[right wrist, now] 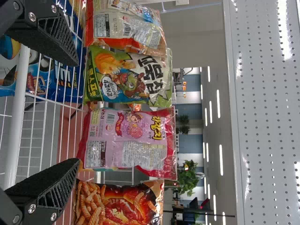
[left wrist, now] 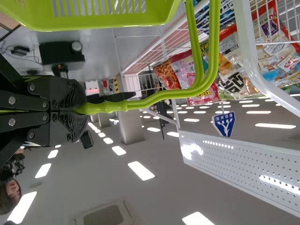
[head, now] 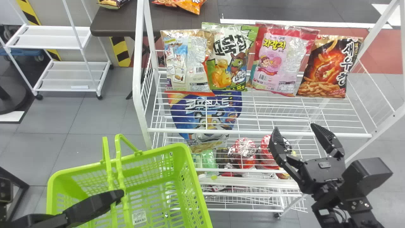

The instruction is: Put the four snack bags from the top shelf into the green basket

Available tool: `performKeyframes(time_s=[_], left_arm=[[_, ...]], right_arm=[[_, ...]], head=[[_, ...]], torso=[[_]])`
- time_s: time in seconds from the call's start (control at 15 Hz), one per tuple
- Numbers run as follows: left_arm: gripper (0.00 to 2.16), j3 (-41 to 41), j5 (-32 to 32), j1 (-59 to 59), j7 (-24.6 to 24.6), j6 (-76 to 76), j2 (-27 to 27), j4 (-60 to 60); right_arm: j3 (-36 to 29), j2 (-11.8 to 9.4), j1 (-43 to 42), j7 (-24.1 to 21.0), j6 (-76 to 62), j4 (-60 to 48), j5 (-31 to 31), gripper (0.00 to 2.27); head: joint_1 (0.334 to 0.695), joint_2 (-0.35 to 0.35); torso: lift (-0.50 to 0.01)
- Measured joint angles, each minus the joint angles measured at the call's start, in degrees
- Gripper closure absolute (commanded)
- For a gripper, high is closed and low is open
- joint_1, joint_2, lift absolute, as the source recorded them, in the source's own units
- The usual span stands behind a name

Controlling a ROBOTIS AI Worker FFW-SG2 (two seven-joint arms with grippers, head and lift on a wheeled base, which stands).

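1. One white cart (head: 47,46), far left, two shelves visible.
2. One green basket (head: 193,183), lower left, well apart from the top-shelf bags. Left gripper (head: 117,194): narrow, clamped on the basket handles (head: 121,179).
3. One brown table (head: 120,19) behind, two bags partly seen on it (cut off at the edge).
4. Top shelf of the white rack (head: 221,130): four snack bags, upright in a row. Beige bag (head: 186,60), green bag (head: 229,60), pink bag (head: 281,57), dark shrimp-chip bag (head: 329,66). Beige and green overlap.
5. One blue bag (head: 205,117), below the beige and green ones.
6. One right gripper (head: 294,128), fingers wide apart, in front of the rack. All four bags lie beyond its fingertips, none touching; pink and dark are roughly ahead, green and beige off to its left.
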Motion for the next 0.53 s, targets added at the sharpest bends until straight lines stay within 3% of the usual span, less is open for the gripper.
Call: performKeyframes(time_s=[0.53], left_arm=[[2.14,0.0,0.1,0.0,0.0,0.0,0.0,0.2]], right_arm=[[0.3,0.0,-0.2,0.0,0.0,0.3,-0.1,0.09]], head=[[0.695,-0.024]], torso=[[0.0]])
